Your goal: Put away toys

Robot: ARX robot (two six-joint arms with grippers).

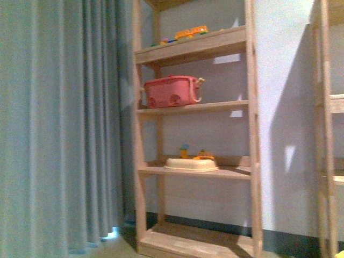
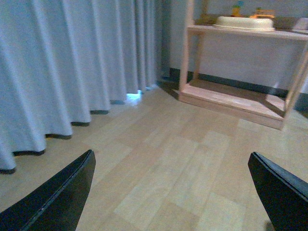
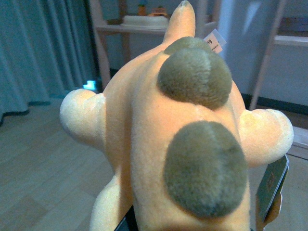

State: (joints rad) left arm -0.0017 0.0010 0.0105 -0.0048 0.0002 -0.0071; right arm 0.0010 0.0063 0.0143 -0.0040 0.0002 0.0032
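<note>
In the right wrist view my right gripper [image 3: 192, 219] is shut on the plush animal [image 3: 144, 125], a soft yellow-orange toy with two grey-brown round patches and pale stubby limbs. It fills most of that view; a white tag [image 3: 214, 41] shows behind it. One dark finger [image 3: 272, 185] shows beside the plush. In the left wrist view my left gripper [image 2: 173, 192] is open and empty above the wooden floor; its dark fingertips [image 2: 62, 197] stand far apart. Neither arm shows in the front view.
A wooden shelf unit [image 1: 250, 129] stands ahead against the wall. It bears a pink basket [image 1: 171, 90], a cream dome base with a small hard toy [image 1: 192, 163], and small toys on the top shelf [image 1: 191, 32]. A blue-grey curtain [image 1: 64, 123] hangs at left. A second shelf [image 1: 328, 129] stands at right.
</note>
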